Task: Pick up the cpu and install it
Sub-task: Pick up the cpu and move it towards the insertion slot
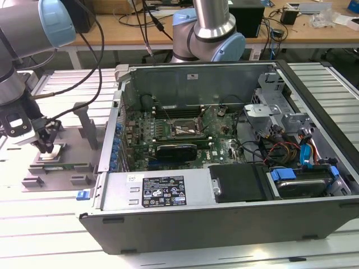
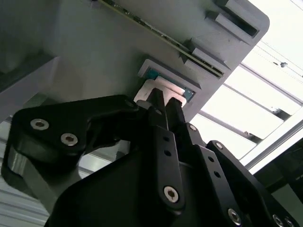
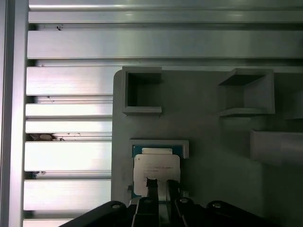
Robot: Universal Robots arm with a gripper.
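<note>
In the exterior view the end effector [image 1: 45, 147] is down on the grey tray [image 1: 73, 152], at that view's left on the desk [image 1: 33, 224], well apart from the open computer case [image 1: 168, 224]. In both wrist views its fingers [image 3: 151, 189] are drawn together with only a thin gap, tips on the silvery top of the cpu [image 3: 156, 165], which lies at its small pocket in the tray [image 3: 208, 189]. The cpu is not lifted
</note>
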